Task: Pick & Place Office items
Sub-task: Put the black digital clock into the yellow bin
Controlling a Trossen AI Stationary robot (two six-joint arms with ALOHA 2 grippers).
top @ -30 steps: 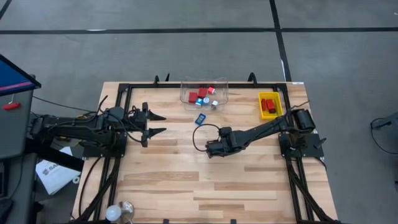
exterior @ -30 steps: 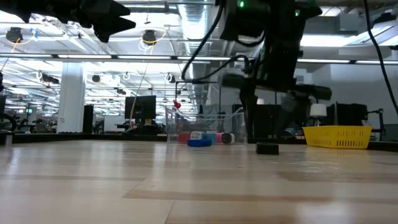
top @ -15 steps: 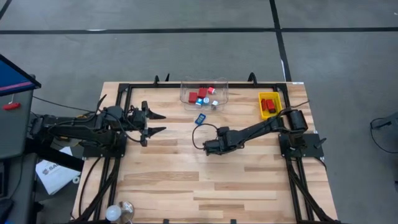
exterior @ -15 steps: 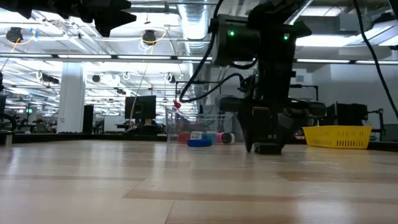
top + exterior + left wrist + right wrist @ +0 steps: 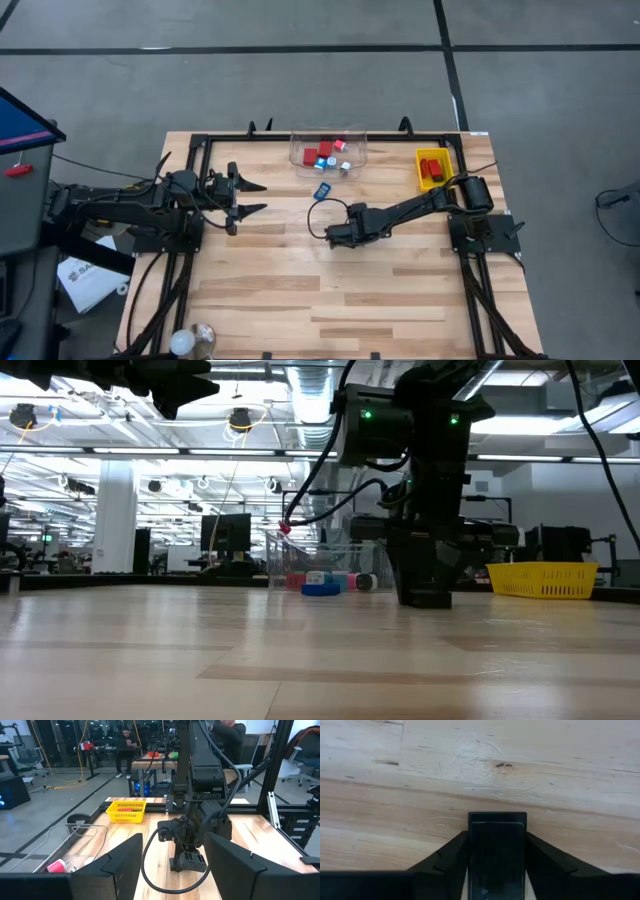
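Observation:
A flat black rectangular office item (image 5: 497,850) lies on the wooden table near its middle. My right gripper (image 5: 335,237) stands over it, pointing steeply down, shut on it; in the low view the gripper (image 5: 425,598) hides the item. A small blue item (image 5: 322,190) lies flat on the table just in front of the clear tub (image 5: 328,150), which holds red and blue-white pieces. My left gripper (image 5: 255,198) hovers open above the table's left side, pointing level toward the right, with nothing between its fingers. My right gripper pinches the black item by its two long sides (image 5: 471,845) between its two fingers (image 5: 451,856). The fingers come from above, slanting steeply down, and lie along the item's sides. The item lies flat on the table.
The yellow tray (image 5: 433,168) with red pieces stands at the far right. A black frame (image 5: 200,140) runs round the table's edges. A white bulb-like object (image 5: 183,343) sits at the near left corner. A black cable (image 5: 314,215) loops by the right gripper.
My right gripper has come down to the table top and a little toward the table's left edge, and now stands around the black item, which has stayed where it lay.

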